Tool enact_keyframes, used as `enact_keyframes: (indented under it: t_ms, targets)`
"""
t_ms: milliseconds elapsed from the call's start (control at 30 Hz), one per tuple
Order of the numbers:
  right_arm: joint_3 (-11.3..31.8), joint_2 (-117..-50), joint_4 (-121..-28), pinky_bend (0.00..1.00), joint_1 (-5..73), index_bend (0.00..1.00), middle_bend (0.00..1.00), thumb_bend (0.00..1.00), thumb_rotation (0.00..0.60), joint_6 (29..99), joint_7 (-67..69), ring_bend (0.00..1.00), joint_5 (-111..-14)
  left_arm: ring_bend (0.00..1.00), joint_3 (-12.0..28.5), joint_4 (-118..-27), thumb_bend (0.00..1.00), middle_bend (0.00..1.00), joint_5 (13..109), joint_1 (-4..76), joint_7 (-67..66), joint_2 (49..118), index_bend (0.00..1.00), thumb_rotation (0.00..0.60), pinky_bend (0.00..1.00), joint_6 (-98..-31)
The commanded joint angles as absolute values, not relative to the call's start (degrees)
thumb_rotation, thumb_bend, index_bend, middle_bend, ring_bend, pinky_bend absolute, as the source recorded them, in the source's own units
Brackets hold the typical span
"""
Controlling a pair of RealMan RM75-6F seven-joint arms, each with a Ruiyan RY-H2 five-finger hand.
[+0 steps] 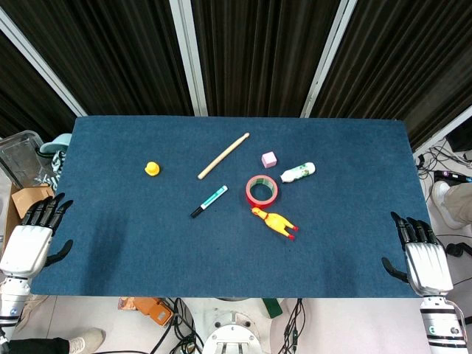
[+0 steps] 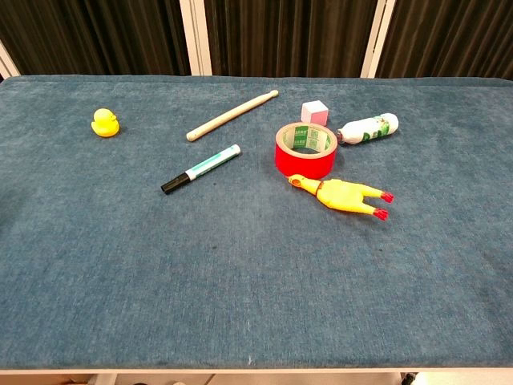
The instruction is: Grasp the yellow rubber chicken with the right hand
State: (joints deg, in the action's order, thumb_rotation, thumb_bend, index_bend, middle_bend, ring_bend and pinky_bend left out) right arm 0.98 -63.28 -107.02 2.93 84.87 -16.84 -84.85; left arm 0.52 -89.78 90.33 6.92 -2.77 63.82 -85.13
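The yellow rubber chicken (image 1: 274,221) (image 2: 341,194) lies flat on the blue table, its red feet pointing right and toward the front. It touches or nearly touches the red tape roll (image 1: 262,191) (image 2: 304,150) just behind it. My right hand (image 1: 420,252) hovers open at the table's front right corner, far to the right of the chicken, holding nothing. My left hand (image 1: 33,237) hovers open at the front left edge, also holding nothing. Neither hand shows in the chest view.
A black-capped marker (image 1: 209,201) (image 2: 200,168), a wooden stick (image 1: 223,155) (image 2: 232,115), a pink cube (image 1: 269,158) (image 2: 315,111), a small white bottle (image 1: 298,172) (image 2: 368,129) and a yellow duck (image 1: 152,168) (image 2: 104,123) lie on the blue table (image 1: 147,243).
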Motion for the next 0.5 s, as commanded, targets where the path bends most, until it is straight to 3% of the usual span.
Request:
enact_keyframes:
  t_ms: [33,300,500]
  targets:
    - [1.03,-63.24,-106.96,0.15,2.99,0.04,0.23,0.37,0.6,84.64,-16.66,0.17,-84.76,0.0,0.52,-89.79,0.29,0.0,90.32,6.89,-2.78,63.82,0.09,0.6,0.1,-85.18]
    - [0.35,-63.37,-108.82,0.15,3.12,0.04,0.23,0.37,0.6,83.41,-18.14,0.17,-84.79,0.0,0.51,-90.08,0.29,0.0,90.21,6.78,-3.13,63.91,0.09,0.6,0.1,-85.27]
    - [-0.9,-62.18,-113.07,0.15,5.3,0.05,0.23,0.37,0.6,77.66,-22.38,0.17,-83.19,0.0,0.28,-90.15,0.29,0.0,90.83,6.7,-3.8,63.99,0.09,0.6,0.1,-85.56]
